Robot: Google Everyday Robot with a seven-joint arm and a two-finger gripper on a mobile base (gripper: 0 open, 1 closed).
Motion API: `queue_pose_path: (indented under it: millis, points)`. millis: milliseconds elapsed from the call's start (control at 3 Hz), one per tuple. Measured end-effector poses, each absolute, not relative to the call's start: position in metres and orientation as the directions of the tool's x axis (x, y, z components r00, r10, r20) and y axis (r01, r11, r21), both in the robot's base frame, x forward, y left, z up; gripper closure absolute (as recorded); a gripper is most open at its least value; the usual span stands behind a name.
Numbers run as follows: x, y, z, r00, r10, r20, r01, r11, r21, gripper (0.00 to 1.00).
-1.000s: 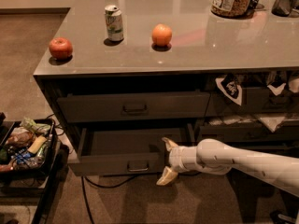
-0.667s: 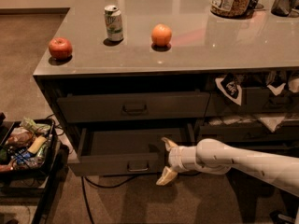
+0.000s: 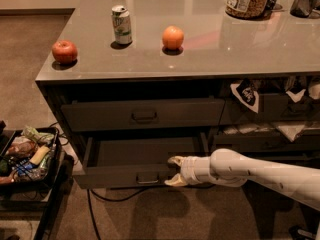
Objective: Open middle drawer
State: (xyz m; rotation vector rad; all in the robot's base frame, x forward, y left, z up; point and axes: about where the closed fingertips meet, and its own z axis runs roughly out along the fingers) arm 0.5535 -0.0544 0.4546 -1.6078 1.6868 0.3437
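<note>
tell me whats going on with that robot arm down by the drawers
The robot's white gripper sits at the front of the wide dark-grey middle drawer, just right of its small loop handle, jaws spread. That drawer is pulled out, showing its plain grey interior. The dark-grey drawer above is shut.

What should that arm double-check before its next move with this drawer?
1. The middle drawer is pulled out: ok, its inside shows.
2. The claw is off the handle: ok, it sits just right of it, fingers spread.
3. The upper drawer is shut: ok.
4. The can stands upright on the counter: ok.
5. Room between the open drawer and the basket on the left: cannot tell.
</note>
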Motion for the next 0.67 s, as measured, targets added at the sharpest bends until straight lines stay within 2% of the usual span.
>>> queue_pose_path:
  millis: [667]
  points:
    - [0.5535,-0.0543,0.4546,0.089,-0.731,-0.677,-0.937,0.168,-0.305,0.88]
